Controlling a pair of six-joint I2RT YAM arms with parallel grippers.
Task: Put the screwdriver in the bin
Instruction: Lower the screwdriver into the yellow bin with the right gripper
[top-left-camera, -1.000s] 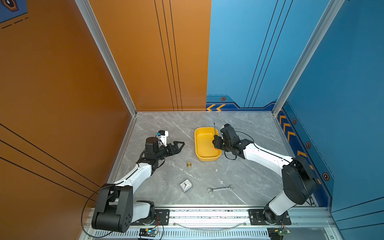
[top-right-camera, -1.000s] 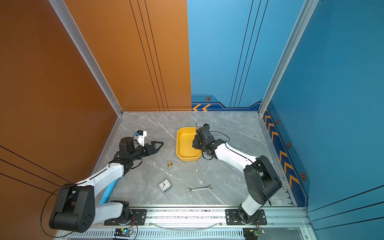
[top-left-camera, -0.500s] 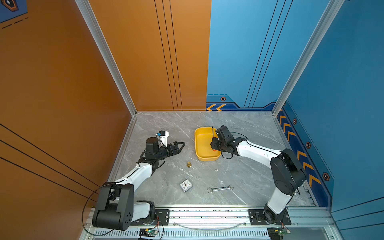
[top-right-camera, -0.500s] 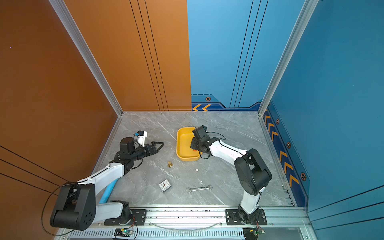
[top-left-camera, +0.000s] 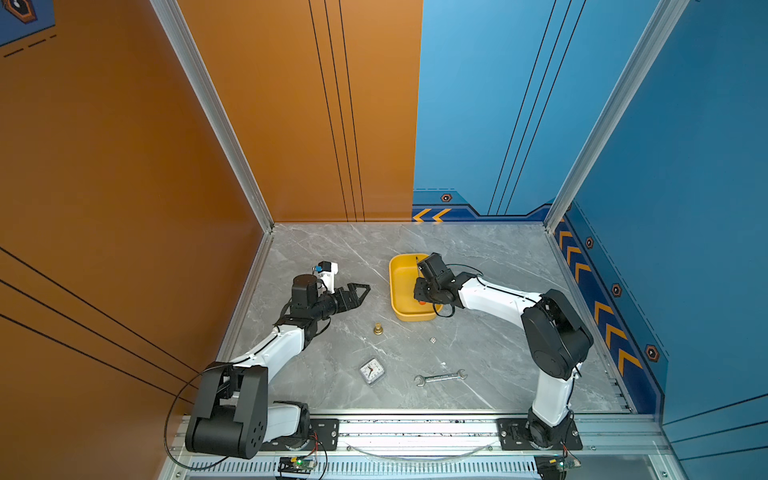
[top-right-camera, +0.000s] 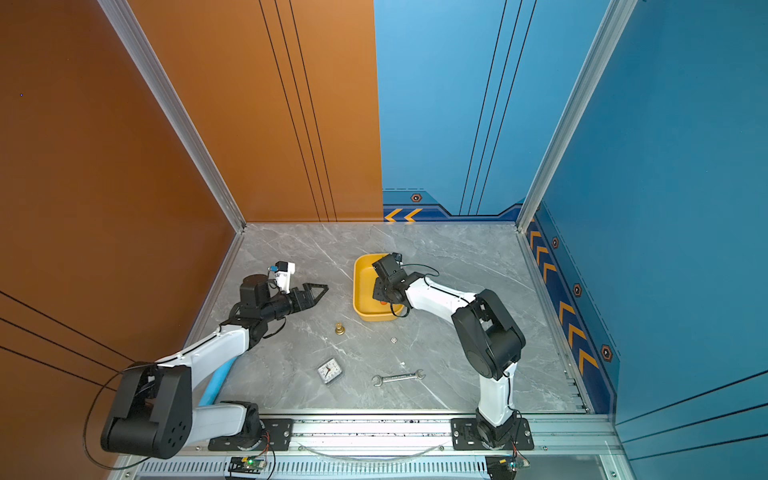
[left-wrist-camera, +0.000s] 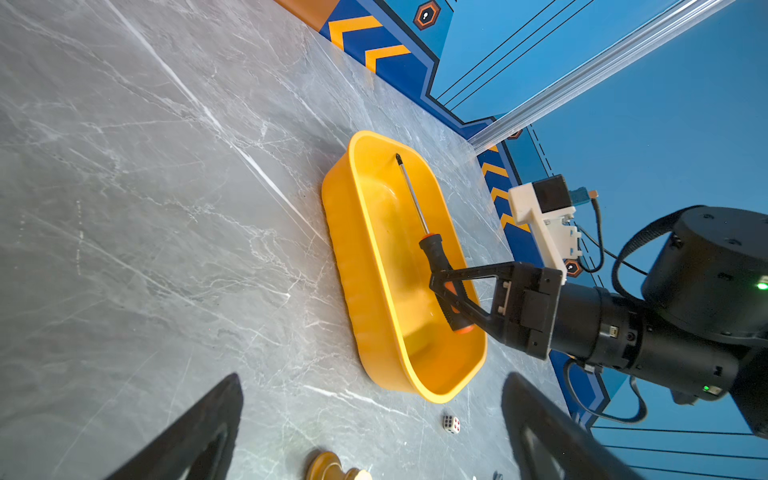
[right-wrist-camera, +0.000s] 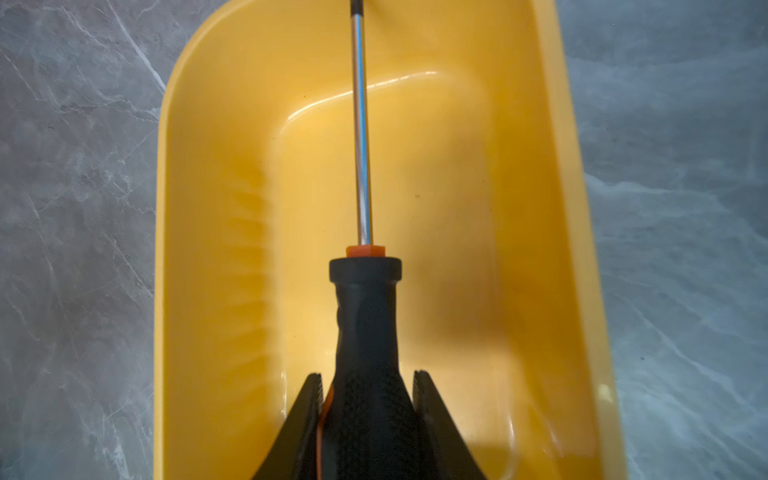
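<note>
Inside the bin (left-wrist-camera: 340, 257), right pincer (left-wrist-camera: 442, 286) clamps the screwdriver (left-wrist-camera: 432, 251), mostly hidden from above, left pincer (top-left-camera: 363, 289) wide.

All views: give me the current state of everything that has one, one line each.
screwdriver, gripped by its handle, lengthwise inside the bin, not released
bin, upright on the table, holding nothing else
right gripper, shut on the screwdriver's handle
left gripper, open, empty, apart from the bin
wrench, flat on the table
clock, lying face up
</note>
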